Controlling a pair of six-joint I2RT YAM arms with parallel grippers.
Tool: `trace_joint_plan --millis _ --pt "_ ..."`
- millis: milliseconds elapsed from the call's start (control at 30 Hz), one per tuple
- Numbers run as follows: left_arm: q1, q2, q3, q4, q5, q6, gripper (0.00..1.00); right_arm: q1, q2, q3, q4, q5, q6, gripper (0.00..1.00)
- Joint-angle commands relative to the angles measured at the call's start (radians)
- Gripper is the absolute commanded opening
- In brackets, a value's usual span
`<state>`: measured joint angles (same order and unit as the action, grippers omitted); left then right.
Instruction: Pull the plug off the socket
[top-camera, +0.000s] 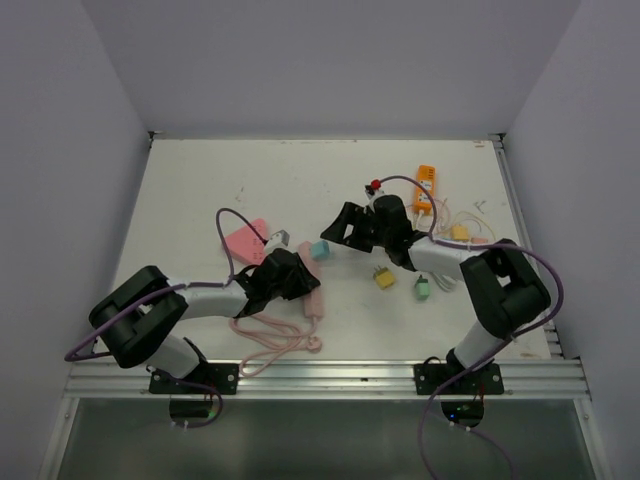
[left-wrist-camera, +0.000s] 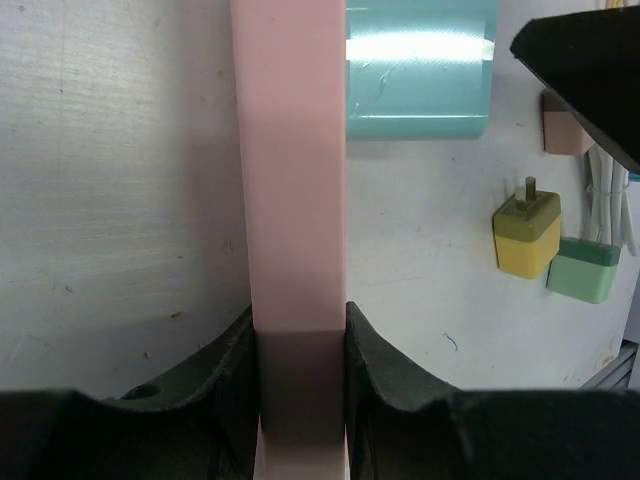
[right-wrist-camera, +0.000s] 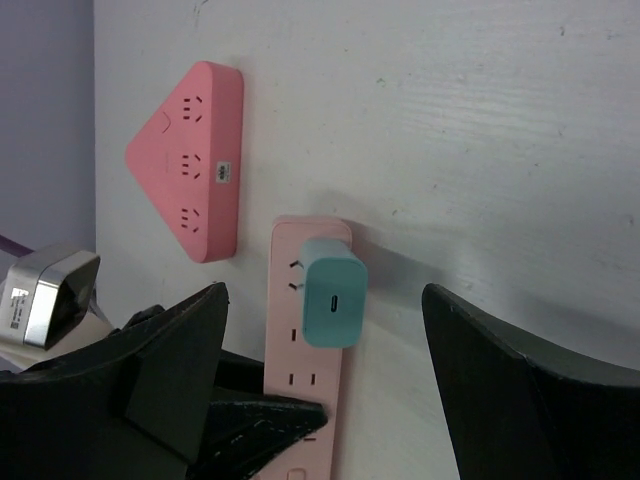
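A pale pink power strip (top-camera: 314, 296) lies on the white table, and a teal plug (top-camera: 319, 250) is seated in the socket at its far end. My left gripper (top-camera: 290, 276) is shut on the strip's body; in the left wrist view both black fingers (left-wrist-camera: 225, 370) press its sides (left-wrist-camera: 290, 150), with the teal plug (left-wrist-camera: 420, 70) ahead. My right gripper (top-camera: 340, 228) is open just beyond the plug. In the right wrist view its fingers (right-wrist-camera: 180, 350) stand wide on either side of the teal plug (right-wrist-camera: 333, 292) without touching it or the strip (right-wrist-camera: 305, 400).
A pink triangular socket block (top-camera: 245, 240) lies left of the strip. The strip's pink cable (top-camera: 275, 335) coils near the front edge. A yellow plug (top-camera: 384, 277) and a green plug (top-camera: 422, 288) lie to the right, with an orange power strip (top-camera: 427, 187) and thin cables (top-camera: 465, 235) behind.
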<state>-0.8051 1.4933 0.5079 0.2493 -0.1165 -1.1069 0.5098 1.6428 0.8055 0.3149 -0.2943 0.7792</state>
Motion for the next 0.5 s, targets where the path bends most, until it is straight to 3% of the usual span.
trace_joint_plan --millis 0,100,333,400,433,467 --pt "0.003 0.042 -0.039 -0.099 -0.006 0.067 0.0 0.029 0.058 0.067 0.062 -0.029 0.029 0.82" --pt "0.003 0.048 -0.035 -0.097 0.0 0.07 0.0 0.053 0.097 0.087 0.066 -0.031 0.037 0.79" --pt "0.001 0.051 -0.037 -0.091 0.005 0.071 0.0 0.078 0.163 0.069 0.116 -0.058 0.063 0.56" --pt "0.003 0.053 -0.035 -0.088 0.006 0.074 0.0 0.078 0.167 0.063 0.127 -0.065 0.066 0.43" --pt "0.003 0.054 -0.035 -0.088 0.009 0.074 0.0 0.084 0.169 0.054 0.131 -0.063 0.066 0.3" --pt "0.001 0.056 -0.035 -0.087 0.009 0.074 0.0 0.082 0.166 0.052 0.138 -0.065 0.066 0.22"
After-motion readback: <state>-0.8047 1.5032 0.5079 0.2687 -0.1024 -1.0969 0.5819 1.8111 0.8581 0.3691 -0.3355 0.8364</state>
